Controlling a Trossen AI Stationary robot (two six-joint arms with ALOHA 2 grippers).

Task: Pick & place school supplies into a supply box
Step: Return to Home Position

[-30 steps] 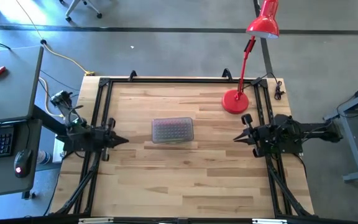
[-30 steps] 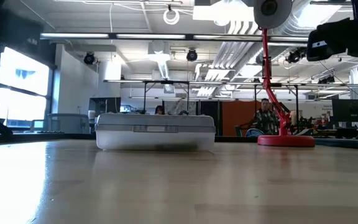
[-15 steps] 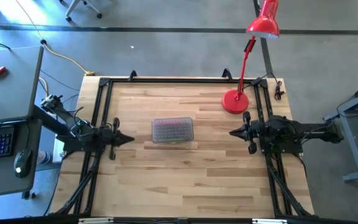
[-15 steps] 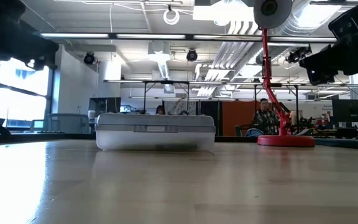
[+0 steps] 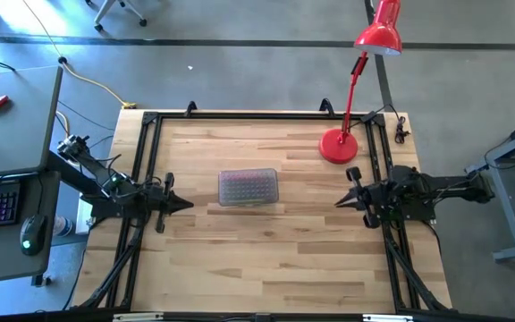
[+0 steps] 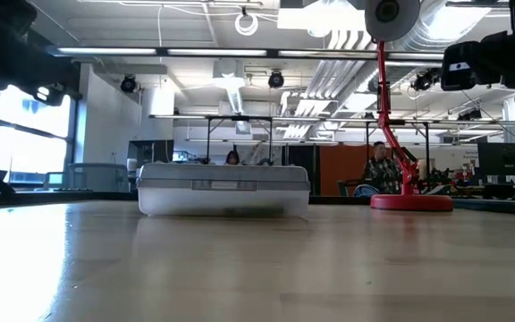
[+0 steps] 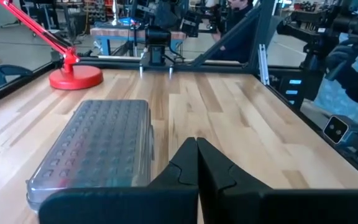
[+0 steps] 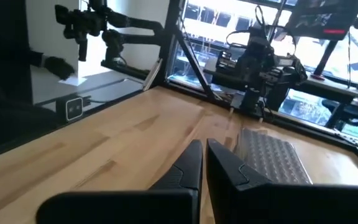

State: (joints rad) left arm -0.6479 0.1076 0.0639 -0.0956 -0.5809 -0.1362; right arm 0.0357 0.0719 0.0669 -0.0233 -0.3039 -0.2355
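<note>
- The supply box (image 5: 249, 188) sits with its lid on near the middle of the wooden table (image 5: 266, 268), between the two arms and touching neither.
- Through the ribbed, translucent lid we see only faint tints of colour. We cannot tell the school supplies apart.
- The left gripper (image 5: 186, 203) hangs over the table's left side, pointing at the box and stopping short of it. In the left wrist view its fingers (image 7: 185, 163) are pressed together and hold nothing.
- The right gripper (image 5: 338, 202) hangs over the right side, also pointing at the box but farther from it. Its fingers (image 8: 188, 163) are drawn in to a thin slit, and it is empty.
- A red desk lamp (image 5: 338, 146) stands at the back right, near the right gripper and well apart from the box.
</note>
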